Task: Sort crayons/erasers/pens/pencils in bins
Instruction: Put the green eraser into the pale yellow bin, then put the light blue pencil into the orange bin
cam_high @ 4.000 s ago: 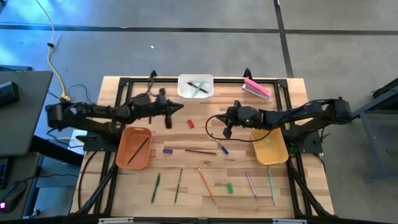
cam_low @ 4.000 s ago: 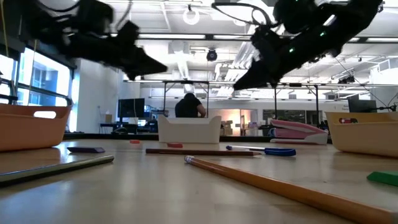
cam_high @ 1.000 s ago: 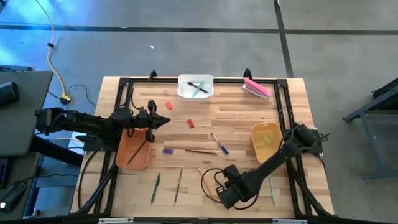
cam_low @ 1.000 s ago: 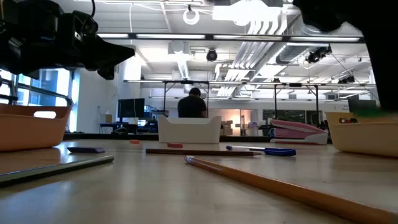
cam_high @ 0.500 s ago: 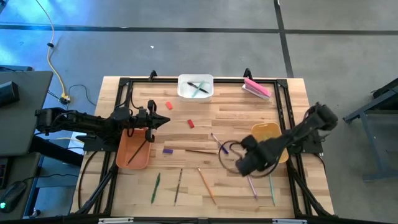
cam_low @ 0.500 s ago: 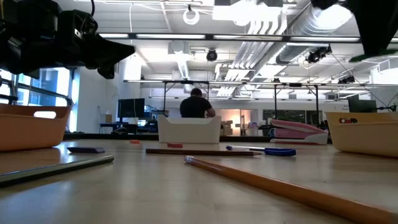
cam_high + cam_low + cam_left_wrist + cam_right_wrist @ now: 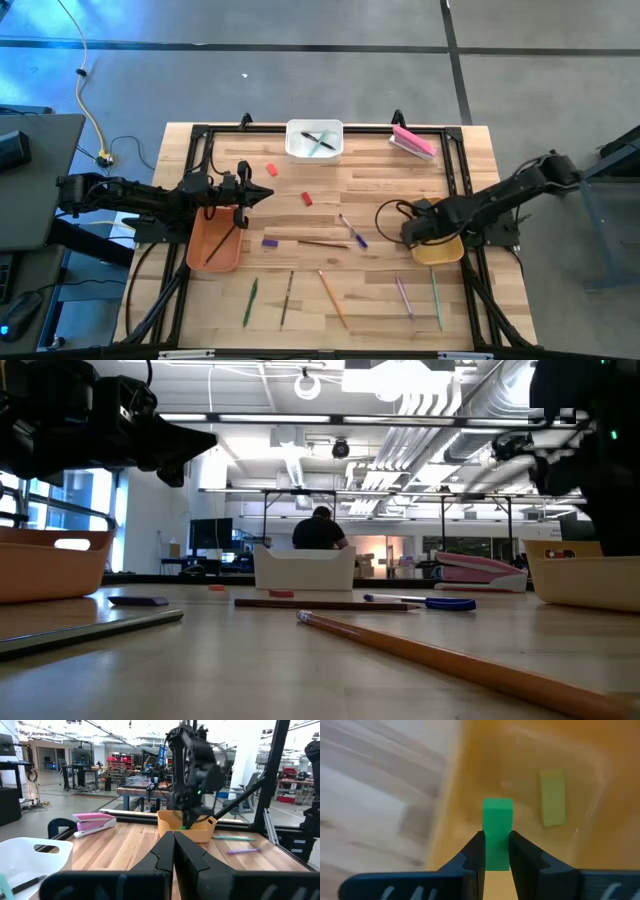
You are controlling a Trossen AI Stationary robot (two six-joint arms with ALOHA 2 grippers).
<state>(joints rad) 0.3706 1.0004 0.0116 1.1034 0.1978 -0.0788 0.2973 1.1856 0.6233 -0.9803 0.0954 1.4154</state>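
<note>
Right gripper (image 7: pixel 495 851), clamped on a green eraser (image 7: pixel 497 831), poised over the mustard yellow bin (image 7: pixel 437 232) at the right side of the table. In the right wrist view the eraser's long axis runs straight out from between the fingers, its free end toward the bin floor; the bin lies directly beyond the eraser, with its near wall just to one side of the fingers. A yellow eraser (image 7: pixel 552 799) lies farther in on the bin floor, parallel to the held piece and apart from it. Judged from this, the coming move calls only for letting go, since the eraser is already inside the rim line. Left gripper (image 7: pixel 258 194), fingers closed on nothing, waits above the orange-brown bin (image 7: pixel 214 240) across the table. Farthest off, the white bin (image 7: pixel 314 139) holds two pens (image 7: pixel 320 138)
</note>
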